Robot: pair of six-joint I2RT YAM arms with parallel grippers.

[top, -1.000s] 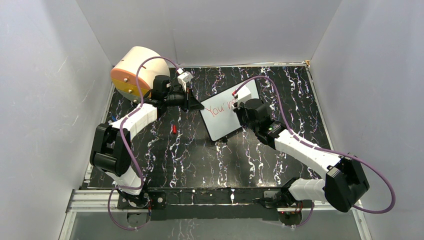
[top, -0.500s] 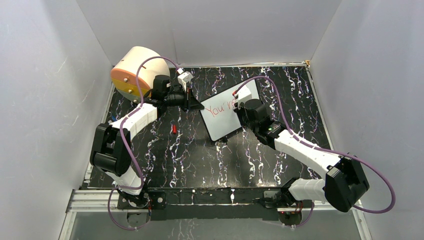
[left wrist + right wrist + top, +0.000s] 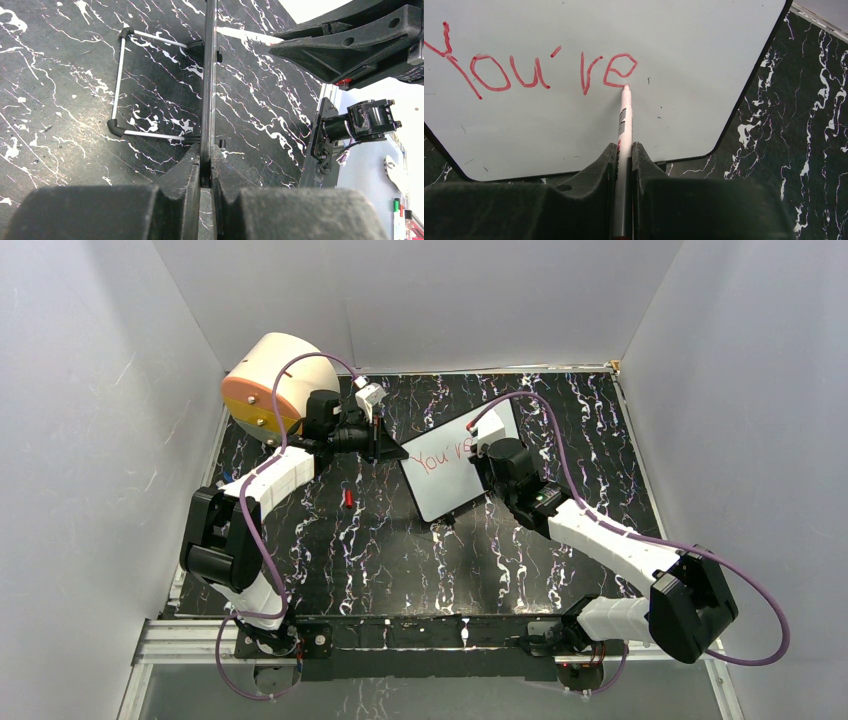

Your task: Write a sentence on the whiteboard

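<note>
Red lettering, the sentence (image 3: 534, 70), so far reads "You're" across the top of the whiteboard (image 3: 455, 475). The board stands propped at a slant on a wire stand (image 3: 119, 85), mid-table toward the far side. The right gripper (image 3: 624, 150) is clenched on a marker (image 3: 624, 120) whose tip sits at the tail of the "e", apparently touching the surface, though contact is hard to confirm. The left gripper (image 3: 205, 160) is clamped on the board's left edge.

To write well here, I would press lightly so the propped board does not rock, and let the left clamp take the push. Lift the tip cleanly off the "e". About a third of the board's width remains white to the right, so a short next word could still fit on this line.
</note>
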